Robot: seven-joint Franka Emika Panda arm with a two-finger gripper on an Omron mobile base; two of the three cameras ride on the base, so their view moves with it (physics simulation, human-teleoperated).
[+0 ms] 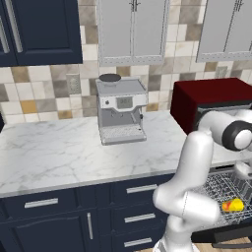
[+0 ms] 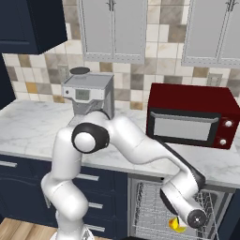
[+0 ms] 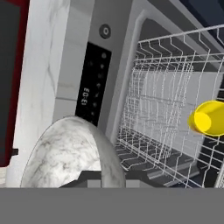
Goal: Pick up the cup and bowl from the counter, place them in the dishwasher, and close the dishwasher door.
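In the hand view a white marble bowl (image 3: 70, 157) sits right at my gripper (image 3: 98, 180), whose jaws are shut on its rim; the bowl hides most of the fingers. It hangs beside the dishwasher's grey wire rack (image 3: 162, 109), which is pulled out. A yellow cup (image 3: 209, 118) lies on its side in that rack (image 1: 216, 189), and the cup (image 1: 233, 205) shows in both base views (image 2: 177, 226). My arm reaches down from the counter (image 1: 59, 152) into the open dishwasher (image 2: 150, 206). The dark dishwasher door (image 1: 231, 234) hangs open below the rack.
A dark red microwave (image 2: 192, 115) stands on the counter right above the dishwasher. A silver coffee machine (image 1: 120, 110) stands at the wall further left. Navy drawers with silver handles (image 1: 140, 216) flank the dishwasher. Its black control panel (image 3: 92, 87) is close to the bowl.
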